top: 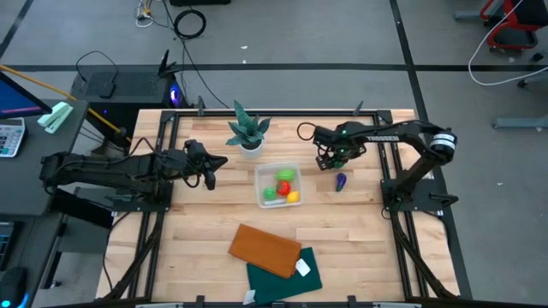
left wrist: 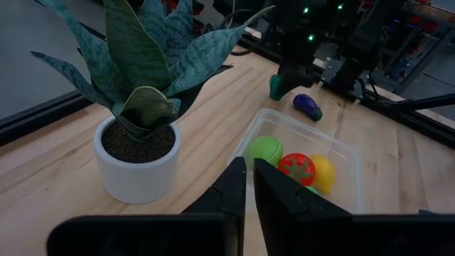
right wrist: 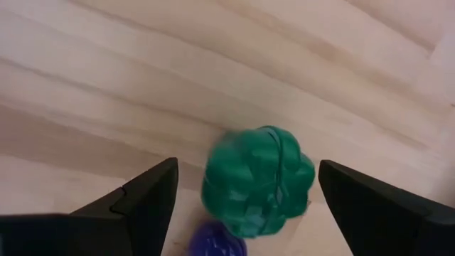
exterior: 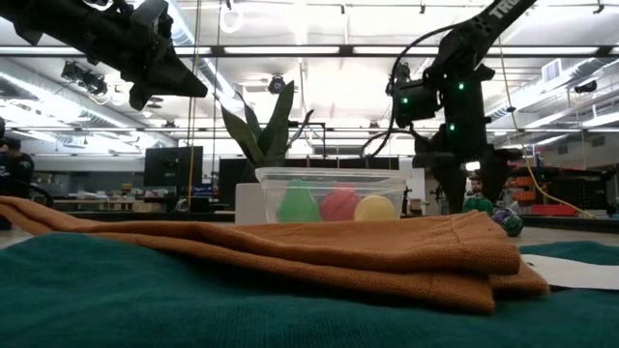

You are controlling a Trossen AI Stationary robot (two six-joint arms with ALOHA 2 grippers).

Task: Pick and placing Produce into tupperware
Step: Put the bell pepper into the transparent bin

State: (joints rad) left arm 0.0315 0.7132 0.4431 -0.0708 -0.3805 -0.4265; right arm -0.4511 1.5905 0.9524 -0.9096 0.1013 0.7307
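Observation:
The clear tupperware (top: 278, 184) sits mid-table and holds several toy pieces: two light green ones (top: 285, 174), a red one (left wrist: 296, 167) and a yellow one (left wrist: 322, 171). A dark green piece (right wrist: 259, 181) and a purple piece (top: 341, 180) lie on the wood just right of the tub. My right gripper (right wrist: 247, 171) hangs open above the dark green piece, pointing down, with a finger on either side and clear of it. My left gripper (left wrist: 250, 181) is shut and empty. It hovers left of the tub, near the potted plant.
A spiky potted plant (top: 248, 133) in a white pot stands at the tub's far left corner. A folded orange-brown cloth (top: 264, 250) lies on a dark green cloth (top: 287, 272) toward the near edge. Black frame rails run along both table sides.

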